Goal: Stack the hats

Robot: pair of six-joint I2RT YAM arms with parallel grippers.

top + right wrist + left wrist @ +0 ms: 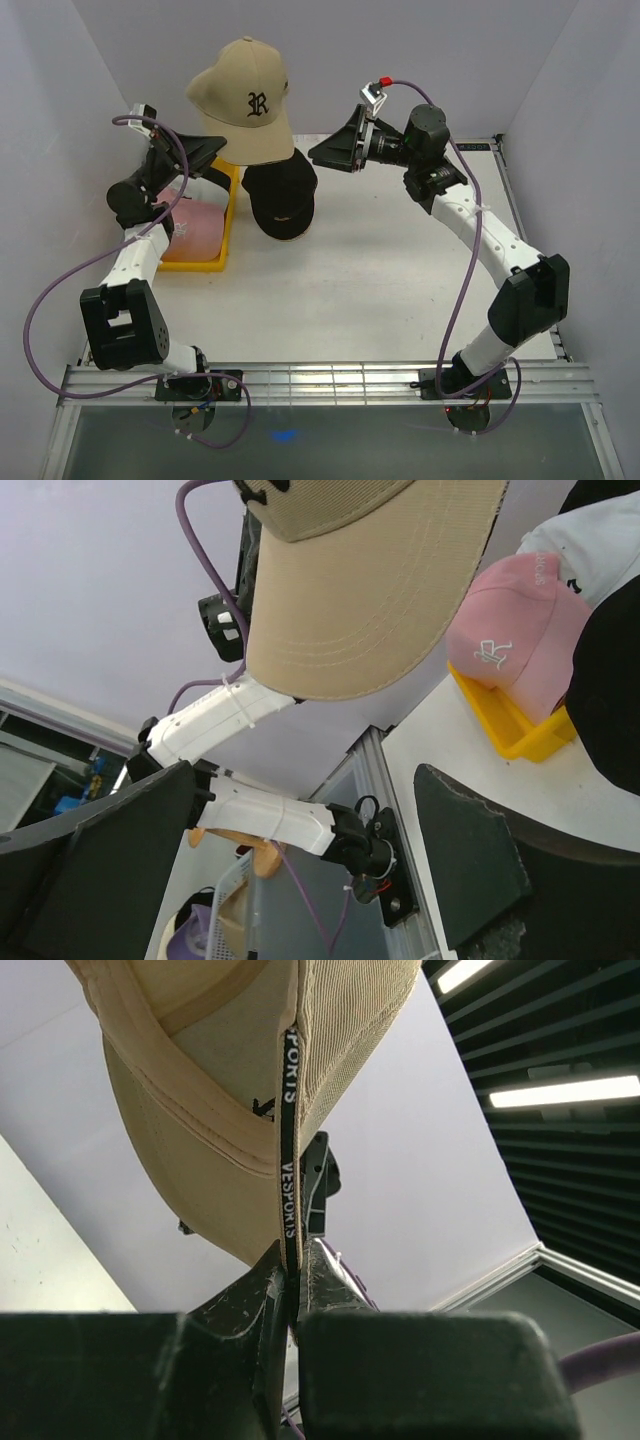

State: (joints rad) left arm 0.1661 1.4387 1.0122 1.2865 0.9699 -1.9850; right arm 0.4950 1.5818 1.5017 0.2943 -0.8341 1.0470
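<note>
A tan hat (245,100) with a black "R" hangs in the air at the back. My left gripper (213,152) is shut on its brim from the left. In the left wrist view the black lettered strip (288,1140) runs down between the jaws of the left gripper (293,1278), with the tan hat (200,1110) above. A black hat (280,195) lies on the table below it. My right gripper (328,150) stands open just right of the tan hat and holds nothing. The right wrist view shows the right gripper (300,815), the tan hat's brim (370,590), a pink hat (510,640), a white hat (590,540) and a black hat (610,680).
A yellow tray (228,225) sits at the left of the table under my left arm, with the pink hat (195,215) in it. The yellow tray (505,725) also shows in the right wrist view. Grey walls close in the table on three sides.
</note>
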